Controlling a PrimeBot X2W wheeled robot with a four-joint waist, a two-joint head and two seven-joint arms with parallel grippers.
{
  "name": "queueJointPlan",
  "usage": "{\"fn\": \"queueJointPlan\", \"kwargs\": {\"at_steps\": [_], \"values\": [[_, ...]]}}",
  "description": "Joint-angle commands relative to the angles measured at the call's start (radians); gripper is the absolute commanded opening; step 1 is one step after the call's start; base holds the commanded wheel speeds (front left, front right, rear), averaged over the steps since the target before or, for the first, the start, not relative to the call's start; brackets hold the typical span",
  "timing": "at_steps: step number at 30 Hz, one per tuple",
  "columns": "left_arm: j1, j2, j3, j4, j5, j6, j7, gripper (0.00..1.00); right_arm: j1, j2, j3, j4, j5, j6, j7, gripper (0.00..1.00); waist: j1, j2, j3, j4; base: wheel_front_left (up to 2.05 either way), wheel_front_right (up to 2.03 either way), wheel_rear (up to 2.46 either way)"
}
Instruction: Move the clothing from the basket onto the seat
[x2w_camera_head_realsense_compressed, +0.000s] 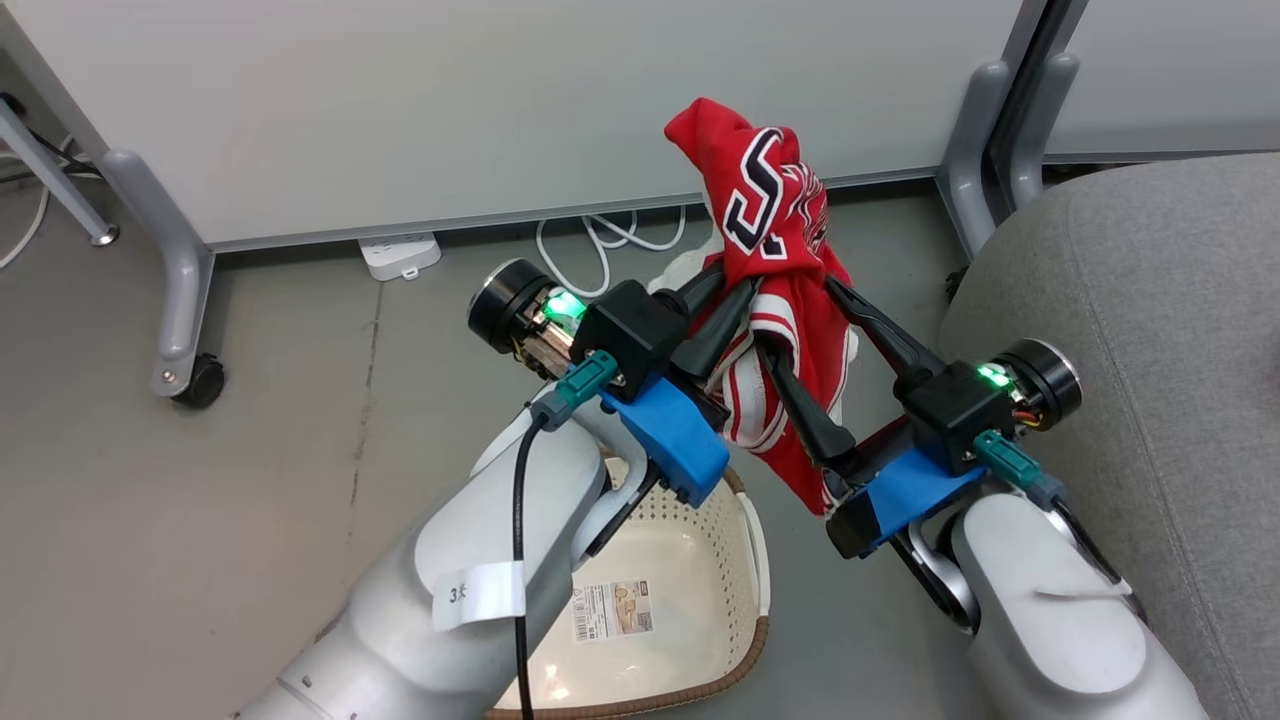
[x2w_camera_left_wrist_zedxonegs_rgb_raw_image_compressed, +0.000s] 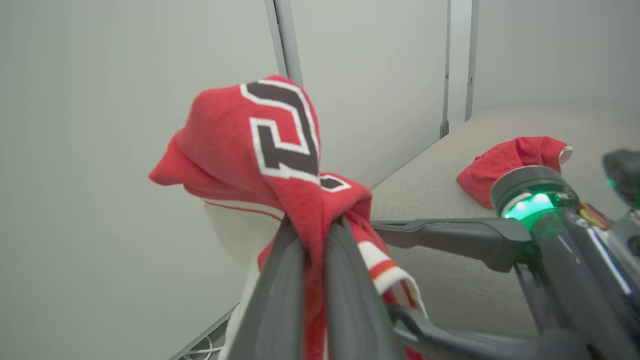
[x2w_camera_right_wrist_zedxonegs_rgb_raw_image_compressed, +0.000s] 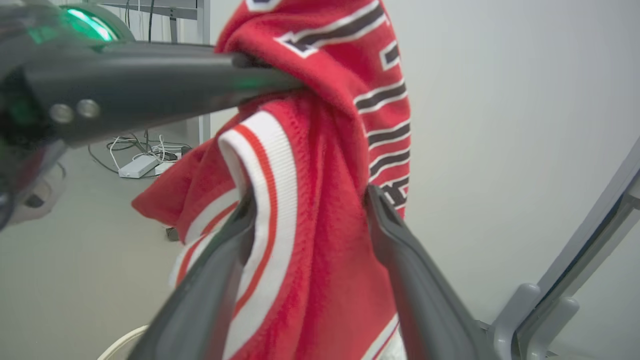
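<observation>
Fingers (x2w_camera_left_wrist_zedxonegs_rgb_raw_image_compressed: 277, 295) first: found those of the left gripper (x2w_camera_left_wrist_zedxonegs_rgb_raw_image_compressed: 315, 225) pressed together on a fold of the red garment (x2w_camera_left_wrist_zedxonegs_rgb_raw_image_compressed: 250, 145) — cloth pinched between them and bunched above the tips, a black numeral edged in white facing the left wrist camera. Found the right gripper (x2w_camera_right_wrist_zedxonegs_rgb_raw_image_compressed: 310, 197) spread wide, one finger on each side of the same hanging garment, with striped white-and-red trim lying against the inner face of one finger; saw no pinch there. Noted, from the head view, both grippers held high and angled in toward each other, meeting at the garment. Logged the garment up in the air, clear of the basket (x2w_camera_head_realsense_compressed: 700, 560) and in front of a white partition panel (x2w_camera_head_realsense_compressed: 500, 100), with its lower end drooping past the right gripper's fingers. Located the basket low on the grey floor (x2w_camera_head_realsense_compressed: 250, 450), partly behind the left forearm (x2w_camera_head_realsense_compressed: 450, 530), paper label (x2w_camera_head_realsense_compressed: 612, 610) on its inside. Recorded the seat (x2w_camera_head_realsense_compressed: 1150, 300) on the robot's right, just beside the right arm — held garment left of its edge, not over it. Spotted a second red garment (x2w_camera_left_wrist_zedxonegs_rgb_raw_image_compressed: 510, 160) lying crumpled on the seat, partly hidden by the right wrist in the left wrist view. Also noted a power strip (x2w_camera_head_realsense_compressed: 400, 255) and white cables (x2w_camera_head_realsense_compressed: 600, 250) on the floor at the panel's foot.
</observation>
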Motion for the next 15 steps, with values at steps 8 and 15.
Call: {"fn": "queueJointPlan", "kwargs": {"at_steps": [8, 15], "values": [[-0.035, -0.001, -0.035, -0.021, -0.021, 0.012, -0.005, 0.00, -0.103, 0.029, 0.038, 0.141, -0.005, 0.000, 0.000, 0.66, -0.0001, 0.0000, 0.028, 0.015, 0.00, 0.00, 0.00], [-0.040, -0.001, -0.050, -0.020, -0.032, 0.017, -0.005, 0.00, -0.139, 0.045, 0.047, 0.185, 0.014, 0.000, 0.000, 0.00, -0.0001, 0.0000, 0.031, 0.017, 0.00, 0.00, 0.00]]}}
